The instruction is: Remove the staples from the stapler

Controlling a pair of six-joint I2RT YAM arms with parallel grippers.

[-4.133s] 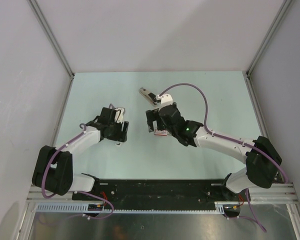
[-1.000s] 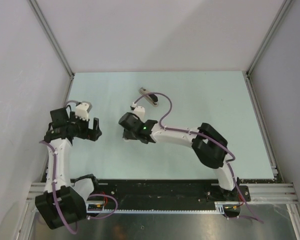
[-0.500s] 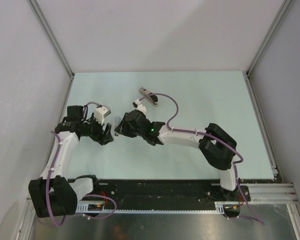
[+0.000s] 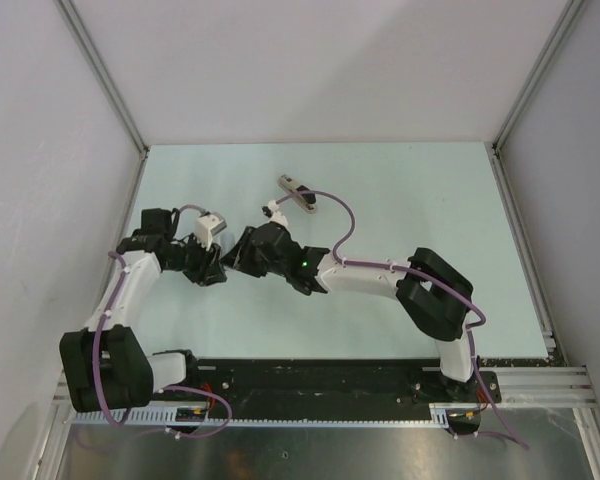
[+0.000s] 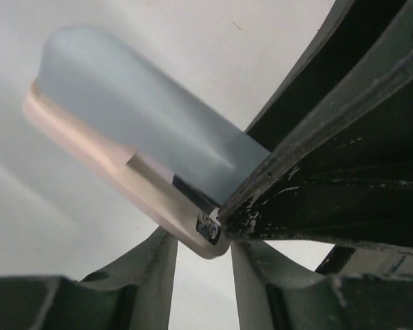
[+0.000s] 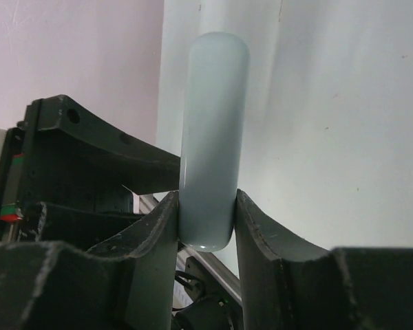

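The stapler (image 6: 212, 130) has a pale blue-grey top and a beige base (image 5: 117, 172). It is held off the table, and my right gripper (image 6: 206, 206) is shut on its sides. My left gripper (image 5: 201, 242) meets it from the other side, its fingertips (image 5: 166, 256) pressed against the base's rounded end. From above, the two grippers come together at the table's middle left, left gripper (image 4: 216, 268) against right gripper (image 4: 236, 256). The right gripper's black finger (image 5: 330, 130) fills the right of the left wrist view. The staples are hidden.
A small elongated grey and black object (image 4: 298, 193) lies on the pale green table (image 4: 410, 200) behind the grippers. White enclosure walls with aluminium posts (image 4: 105, 80) ring the table. The arms' black base rail (image 4: 320, 378) runs along the near edge.
The left arm swung in to the right and met the stapler held by the right gripper. Its jaws went from wide open to narrow. The right gripper had closed on the stapler first.
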